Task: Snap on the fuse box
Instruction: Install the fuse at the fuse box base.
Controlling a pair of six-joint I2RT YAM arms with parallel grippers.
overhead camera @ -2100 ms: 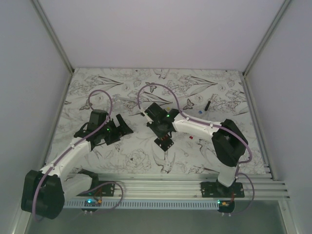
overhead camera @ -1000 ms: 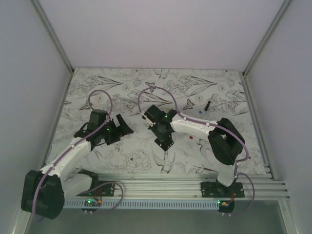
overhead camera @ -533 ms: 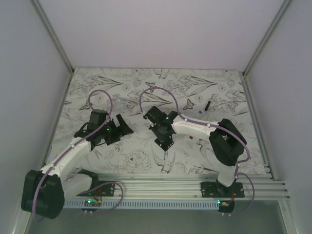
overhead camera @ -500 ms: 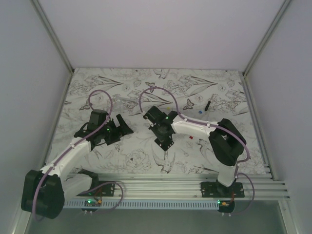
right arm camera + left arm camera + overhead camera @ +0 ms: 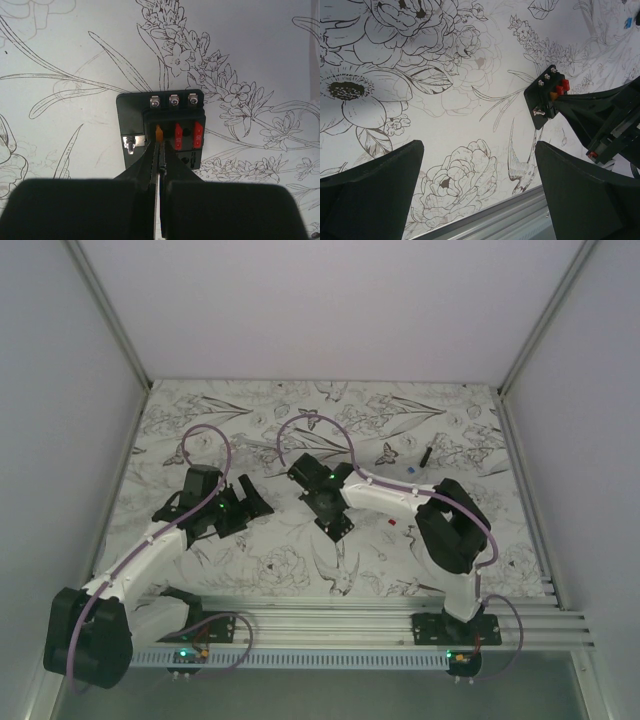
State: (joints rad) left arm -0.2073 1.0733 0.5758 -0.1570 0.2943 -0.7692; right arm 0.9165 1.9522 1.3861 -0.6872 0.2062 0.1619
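The fuse box (image 5: pixel 167 132) lies flat on the bench (image 5: pixel 60 50), unbraced. The right hand (image 5: pixel 159 150), closed, has its tips at the orange fuse (image 5: pixel 159 134), and the left hand (image 5: pixel 479 146) hangs open, well apart. Risk: an off-centre press may skid or tip the fuse box, or jam that fuse crooked.

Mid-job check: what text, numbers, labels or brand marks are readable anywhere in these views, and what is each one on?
No text can be read in any view.
On the red fuses: faint pale marks on their tops, too small to read.
On the fuse box: no label or number shows on its black plate.
On the table cover: only line drawings of flowers and birds, no words.
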